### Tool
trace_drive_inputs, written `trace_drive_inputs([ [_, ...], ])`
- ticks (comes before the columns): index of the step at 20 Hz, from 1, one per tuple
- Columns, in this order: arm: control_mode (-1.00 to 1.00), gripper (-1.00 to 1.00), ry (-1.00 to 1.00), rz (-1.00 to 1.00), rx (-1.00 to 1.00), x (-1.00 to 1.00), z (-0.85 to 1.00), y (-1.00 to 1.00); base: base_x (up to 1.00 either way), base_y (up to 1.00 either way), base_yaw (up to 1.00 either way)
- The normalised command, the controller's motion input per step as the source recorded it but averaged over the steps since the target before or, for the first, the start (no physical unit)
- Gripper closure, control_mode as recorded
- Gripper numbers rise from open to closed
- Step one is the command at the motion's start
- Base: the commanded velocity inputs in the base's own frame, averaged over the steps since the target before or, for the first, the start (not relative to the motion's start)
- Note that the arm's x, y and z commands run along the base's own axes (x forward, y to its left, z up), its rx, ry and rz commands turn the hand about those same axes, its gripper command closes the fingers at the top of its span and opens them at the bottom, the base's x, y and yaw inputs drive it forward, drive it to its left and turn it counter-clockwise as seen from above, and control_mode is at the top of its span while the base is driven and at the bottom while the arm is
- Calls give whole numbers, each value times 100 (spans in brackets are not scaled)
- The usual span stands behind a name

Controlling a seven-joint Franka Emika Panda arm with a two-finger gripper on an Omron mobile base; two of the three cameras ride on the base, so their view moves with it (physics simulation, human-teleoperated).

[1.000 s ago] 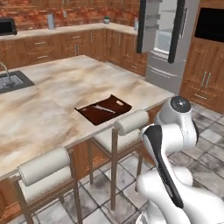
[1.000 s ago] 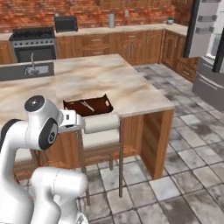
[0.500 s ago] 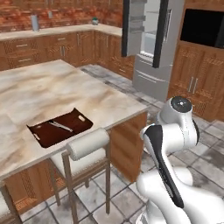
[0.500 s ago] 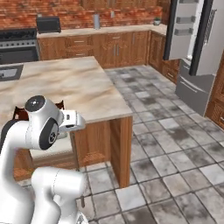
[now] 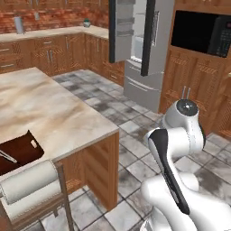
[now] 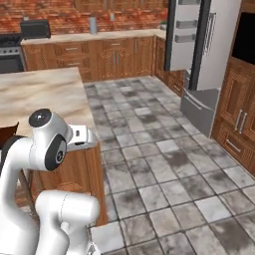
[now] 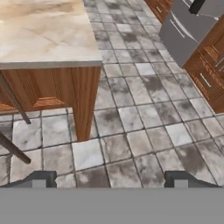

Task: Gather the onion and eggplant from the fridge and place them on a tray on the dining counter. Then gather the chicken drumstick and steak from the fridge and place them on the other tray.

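A rendered kitchen with warm wooden cabinets, a red brick back wall and a grey stone-tiled floor (image 6: 164, 169). In the left base view, the fridge (image 5: 144, 49) stands at the upper middle of the frame, pale grey, with both upper doors swung open and drawers below. The shelves inside are too small and dim to make out, so I cannot tell whether the chicken drumstick or steak sit there. A dark built-in microwave (image 5: 203, 31) is set in the wooden wall at the upper right.

The dining counter (image 5: 54, 108), with its beige-and-brown marbled top and wooden base, fills the left side of that view. At the far lower left edge, a corner of the other tray (image 5: 18, 151), dark brown with a raised rim, lies on the stone; a thin pale streak lies in it, possibly a utensil. Just below the tray, a stool (image 5: 29, 182) with a white cushioned backrest stands against the counter.

The white arm rises at the lower right, folded upright, well apart from the fridge.

In the hand view, the gripper (image 7: 113, 179) shows its two dark tips at the bottom corners, spread wide with nothing between them, looking down at bare floor tiles beside the counter's wooden end. The fridge's drawers appear at that frame's upper right.
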Motion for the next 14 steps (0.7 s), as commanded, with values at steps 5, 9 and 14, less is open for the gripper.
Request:
trace_drive_inputs([
  [5,100,-100,0,0,0,0,0,0,100,-93,1],
  [9,100,-100,0,0,0,0,0,0,100,-79,4],
  [14,100,-100,0,0,0,0,0,0,100,-60,4],
])
